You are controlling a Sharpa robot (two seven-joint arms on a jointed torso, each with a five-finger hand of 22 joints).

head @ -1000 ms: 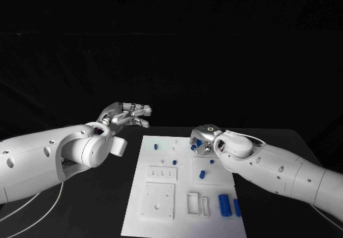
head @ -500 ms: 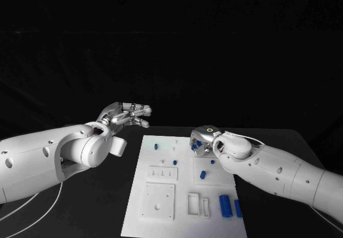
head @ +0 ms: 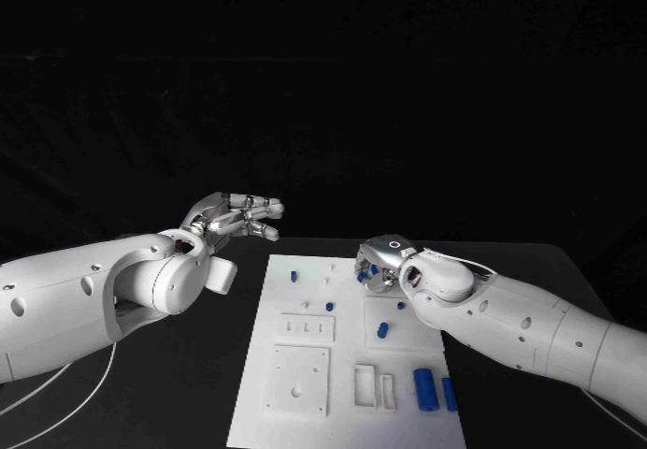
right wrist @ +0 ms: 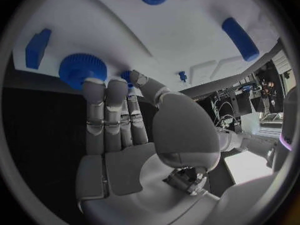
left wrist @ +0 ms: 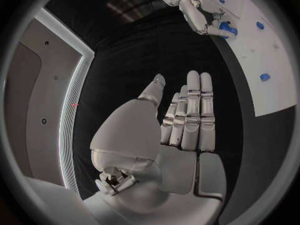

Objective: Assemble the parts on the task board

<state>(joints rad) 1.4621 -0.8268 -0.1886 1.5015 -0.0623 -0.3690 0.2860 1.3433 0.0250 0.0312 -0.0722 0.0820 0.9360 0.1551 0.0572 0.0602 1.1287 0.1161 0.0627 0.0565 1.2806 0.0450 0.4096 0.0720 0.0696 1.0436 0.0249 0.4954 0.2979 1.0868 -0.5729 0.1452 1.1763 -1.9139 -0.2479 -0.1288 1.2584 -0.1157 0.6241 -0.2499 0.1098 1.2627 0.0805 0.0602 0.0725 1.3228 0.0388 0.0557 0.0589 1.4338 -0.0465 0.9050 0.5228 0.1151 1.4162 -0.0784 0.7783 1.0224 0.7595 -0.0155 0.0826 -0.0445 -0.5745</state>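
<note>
Progress looks early to me: most blue parts (head: 424,386) lie loose on the task board (head: 304,412) in the middle of the surface. Right hand (head: 381,259) sits at the board's far edge, fingers (right wrist: 95,96) straight, tips touching a blue gear (right wrist: 82,68), a blue part apparently in its grip. Left hand (head: 237,218) hovers off the board's far left corner, fingers apart, holding nothing.

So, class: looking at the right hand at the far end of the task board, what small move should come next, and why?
Probably lift the blue part a little with the right hand: its fingers have already closed at the far end of the task board, and they seem to have a grip. The left hand hangs open beside the board, free to help.
</note>
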